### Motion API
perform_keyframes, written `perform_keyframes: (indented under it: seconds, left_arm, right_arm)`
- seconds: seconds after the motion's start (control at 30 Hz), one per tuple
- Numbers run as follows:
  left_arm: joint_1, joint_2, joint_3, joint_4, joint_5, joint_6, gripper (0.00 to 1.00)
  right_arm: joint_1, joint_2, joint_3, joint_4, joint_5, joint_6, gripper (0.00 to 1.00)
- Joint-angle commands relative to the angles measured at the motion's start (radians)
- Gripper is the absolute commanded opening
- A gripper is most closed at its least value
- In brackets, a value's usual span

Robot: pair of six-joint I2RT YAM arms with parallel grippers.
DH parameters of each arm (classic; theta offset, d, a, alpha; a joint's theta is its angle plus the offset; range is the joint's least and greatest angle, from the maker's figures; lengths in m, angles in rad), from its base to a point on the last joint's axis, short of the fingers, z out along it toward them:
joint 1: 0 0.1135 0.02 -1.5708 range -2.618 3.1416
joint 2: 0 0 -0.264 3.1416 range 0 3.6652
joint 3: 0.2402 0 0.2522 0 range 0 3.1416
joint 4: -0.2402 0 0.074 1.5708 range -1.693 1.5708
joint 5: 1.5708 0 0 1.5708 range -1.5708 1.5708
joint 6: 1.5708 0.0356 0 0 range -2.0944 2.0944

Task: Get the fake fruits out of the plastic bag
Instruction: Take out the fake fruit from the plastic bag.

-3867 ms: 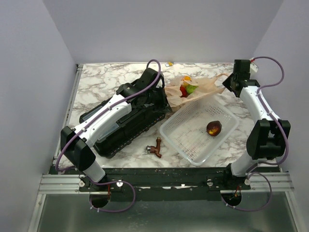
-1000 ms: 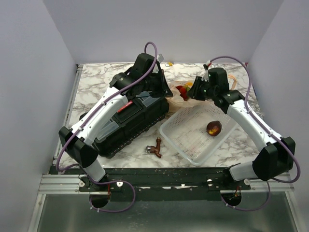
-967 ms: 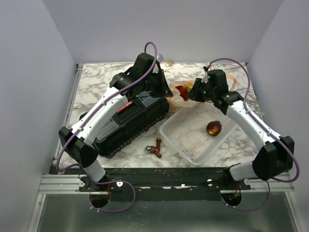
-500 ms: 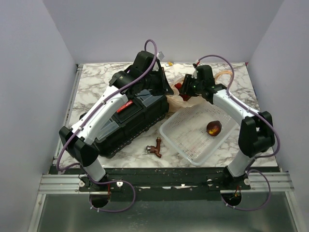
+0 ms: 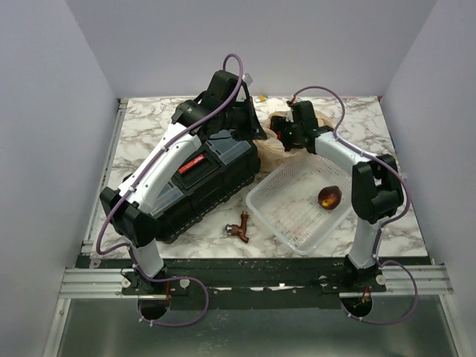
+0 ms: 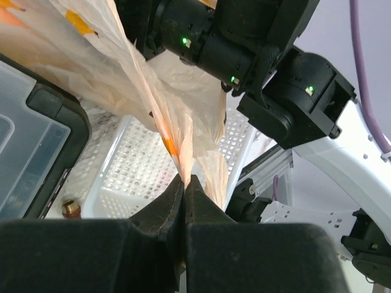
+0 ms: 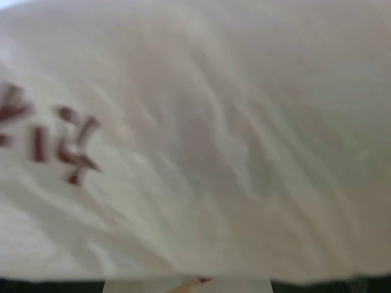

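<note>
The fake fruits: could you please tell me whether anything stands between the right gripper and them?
Yes, the plastic bag itself: its crinkled film fills the right wrist view, blurred, with no fruit showing. The left gripper pinches a fold of it.

The thin tan plastic bag [image 6: 122,73] looks crinkly and translucent. The white perforated plastic basket [image 5: 286,213] is matt; the round maroon-brown fruit [image 5: 329,196] is glossy. The grey-veined marbled counter [image 5: 149,126] looks smooth.

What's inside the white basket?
One dark reddish-brown fruit lies in the white basket. Nothing else shows there, but the right arm hides the basket's far edge.
</note>
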Motion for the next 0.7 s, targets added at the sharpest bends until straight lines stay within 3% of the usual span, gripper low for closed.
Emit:
perform_keyframes:
  seconds: [0.0, 0.23, 0.53, 0.67]
  left_arm:
    - [0.004, 0.006, -0.044, -0.032, 0.048, 0.0, 0.0]
    - [0.005, 0.004, -0.09, -0.046, 0.054, 0.002, 0.0]
    - [0.007, -0.016, -0.116, -0.06, 0.015, 0.004, 0.0]
    - [0.009, -0.044, -0.165, -0.064, -0.022, 0.003, 0.0]
  right_arm:
    - [0.004, 0.1, 0.052, 0.02, 0.045, -0.015, 0.87]
    - [0.006, 0.19, 0.108, -0.004, 0.082, -0.009, 0.84]
    - [0.006, 0.165, 0.191, -0.082, 0.087, 0.025, 0.31]
    - [0.007, 0.068, 0.161, -0.09, 0.08, 0.04, 0.15]
